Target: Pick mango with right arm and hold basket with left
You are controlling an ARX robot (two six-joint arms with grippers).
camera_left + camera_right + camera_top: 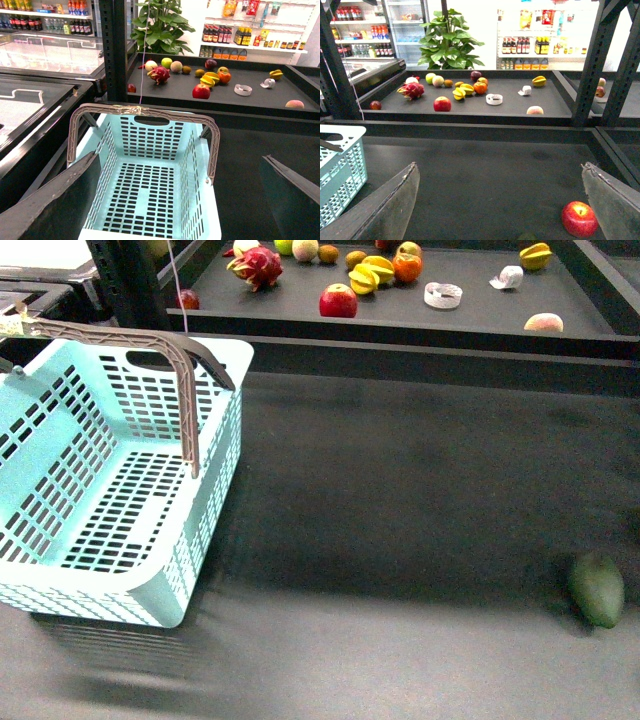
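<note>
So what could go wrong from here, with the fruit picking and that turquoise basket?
1. Wrong fruit: a red apple lies near the dark green oval mango by the open right jaws, while other fruit appears crowded on the far dark shelf.
2. The left jaws hang open above the light turquoise slotted plastic basket, so it is unheld and might slide if bumped.

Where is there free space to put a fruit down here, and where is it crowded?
Bare: the wide dark stretch of the near table between the basket and the dark green fruit, and the basket's empty floor. Crowded: the back shelf, with fruit clustered around the red apple.
</note>
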